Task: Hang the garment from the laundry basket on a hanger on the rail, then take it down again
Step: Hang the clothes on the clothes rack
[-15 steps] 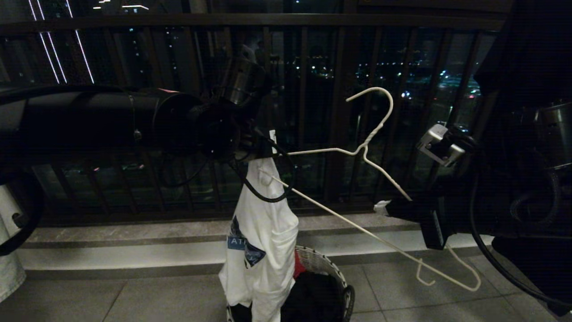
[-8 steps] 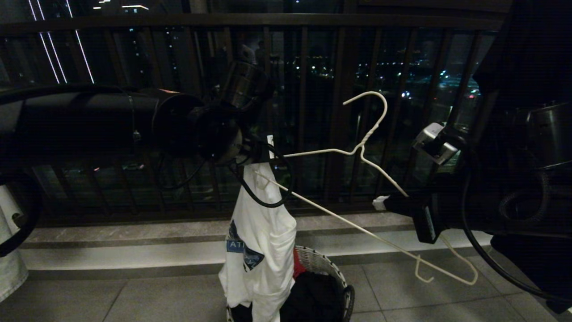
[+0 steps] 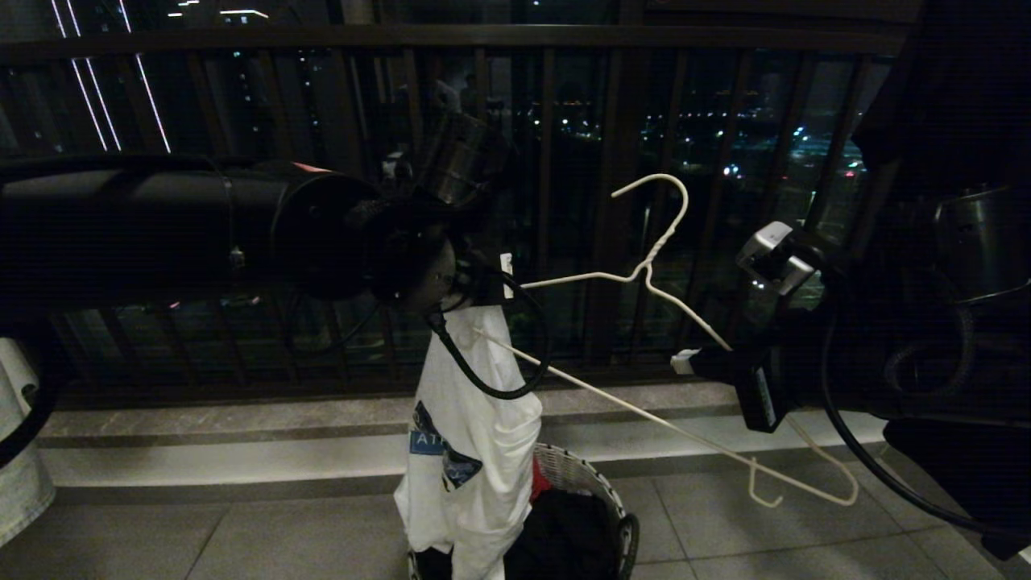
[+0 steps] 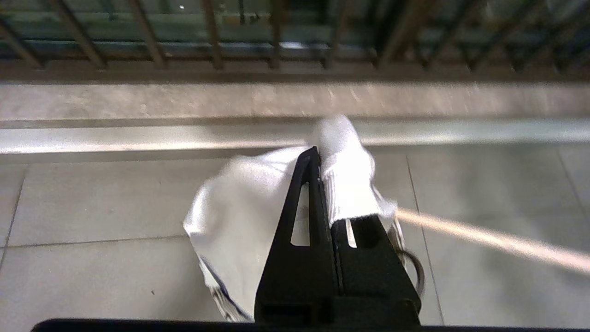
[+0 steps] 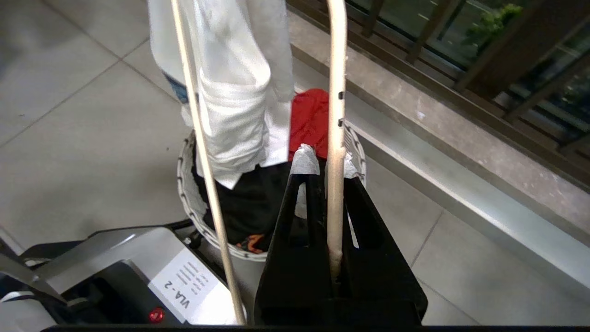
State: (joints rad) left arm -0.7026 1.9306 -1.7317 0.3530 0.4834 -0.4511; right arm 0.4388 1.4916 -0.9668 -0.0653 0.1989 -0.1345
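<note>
In the head view, the left gripper (image 3: 491, 292) is clamped on the top of the white T-shirt (image 3: 475, 435), which hangs down over the laundry basket (image 3: 592, 483). On its blue chest graphic only the letters "AT" can be read. The right gripper (image 3: 685, 362) is closed on one sloping arm of the white wire hanger (image 3: 644, 278); the hanger is tilted, with its far end in the cloth.

In the left wrist view, the black fingers (image 4: 318, 207) pinch a bunch of white fabric, and the hanger wire (image 4: 484, 237) passes close by.

In the right wrist view, the fingers (image 5: 313, 216) grip the wire, and below are the basket with a red cloth (image 5: 311, 120) and what is probably a black garment (image 5: 249, 198). A label (image 5: 191, 283) on the robot body reads "VLA-2".
</note>
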